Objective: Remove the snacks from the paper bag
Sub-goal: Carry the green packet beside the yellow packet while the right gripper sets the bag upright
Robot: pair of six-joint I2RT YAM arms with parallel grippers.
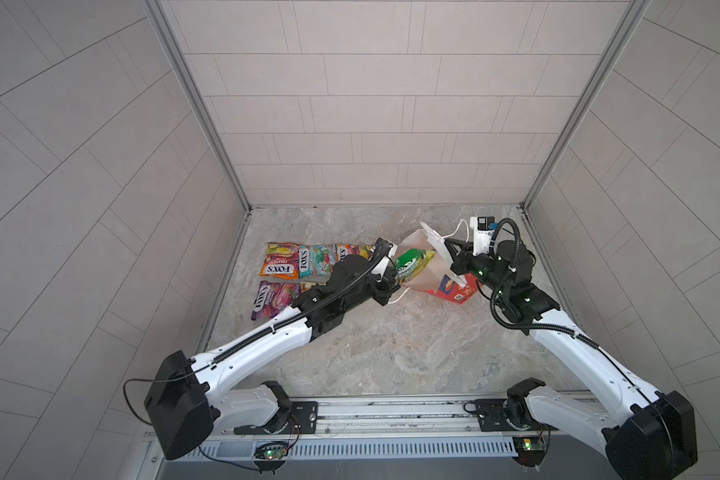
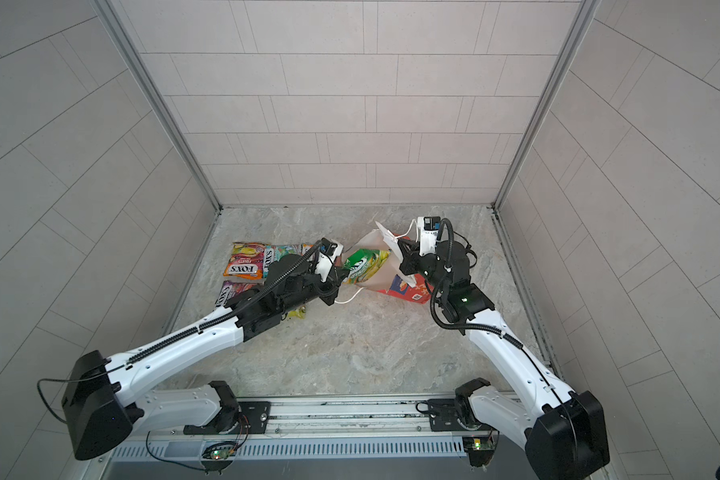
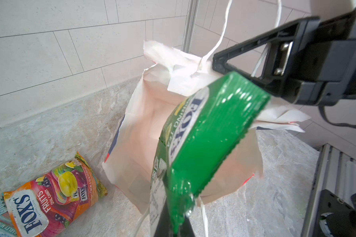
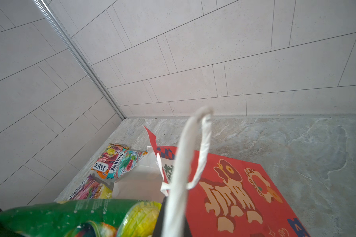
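The left wrist view is showing what the top views are hiding: the white inside of the paper bag gaping open, and the left gripper pressing together on the sealed end of the green packet. The right wrist view is giving the bag's red outer face with its gold figures turned upward, and a white cord handle looping up in front of the lens. In both top views the bag is lying tipped on the marble table, its mouth facing the left arm. The green packet is sitting in that mouth, its long axis running from the left gripper up and rightward into the bag. The right gripper is pinching the crumpled upper rim of the bag, just beyond the packet's far end. The orange packet, the teal packet and the purple packet are lying flat on the table to the left.
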